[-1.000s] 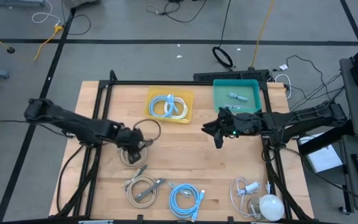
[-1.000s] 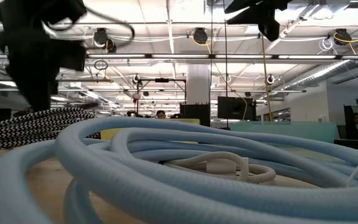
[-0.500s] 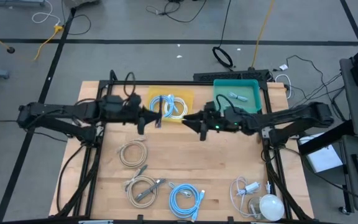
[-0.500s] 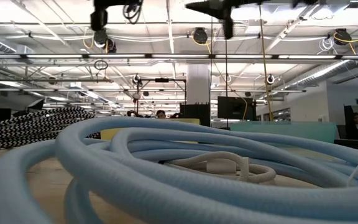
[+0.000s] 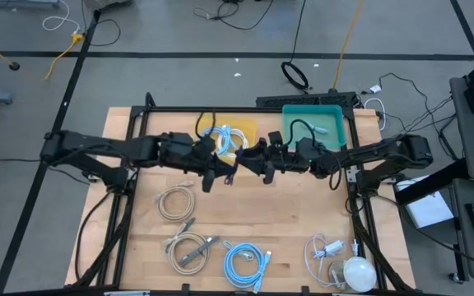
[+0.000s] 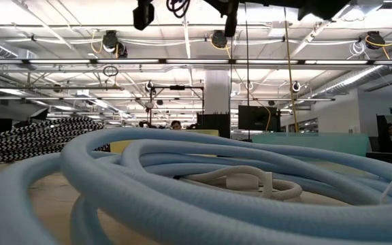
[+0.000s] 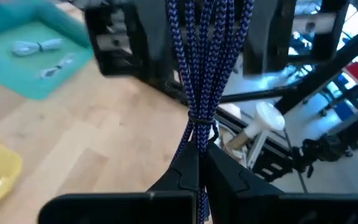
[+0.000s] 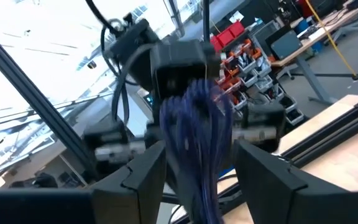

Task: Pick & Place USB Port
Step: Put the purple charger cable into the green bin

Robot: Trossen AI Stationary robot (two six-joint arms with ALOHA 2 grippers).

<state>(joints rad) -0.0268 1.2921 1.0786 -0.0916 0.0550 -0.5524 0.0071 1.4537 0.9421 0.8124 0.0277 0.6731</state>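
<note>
A dark blue braided cable, bundled into several strands [image 7: 207, 62], is held above the middle of the table between both arms [image 5: 235, 169]. My left gripper [image 5: 220, 171] [image 7: 199, 152] reaches in from the table's left and is shut on it. My right gripper [image 5: 257, 161] [image 8: 201, 171] comes from the right, facing the left one, and is open. Its two fingers stand on either side of the bundle [image 8: 197, 118], and I cannot tell whether they touch it. My left gripper pinches the blue cable bundle between its two fingers, just behind a thin tie around the strands [image 7: 197, 119]. The fingers come roughly level from the table's left and lie across the strands. The bundle is lifted clear of the table and runs on past the fingertips between the right gripper's fingers.
A yellow tray [image 5: 245, 130] with a light-blue cable and a teal tray [image 5: 313, 123] with small pieces sit at the far edge. Beige coils [image 5: 175, 201] [image 5: 189, 247], a light-blue coil [image 5: 245, 263], a white cable [image 5: 327, 249] and a white round thing [image 5: 357, 271] lie near the near edge.
My left gripper has risen from the table by the beige coil, carrying the dark cable clear of it, and has moved toward the far edge, then right to the table's middle. My right gripper has moved left until its fingers flank the bundle.
</note>
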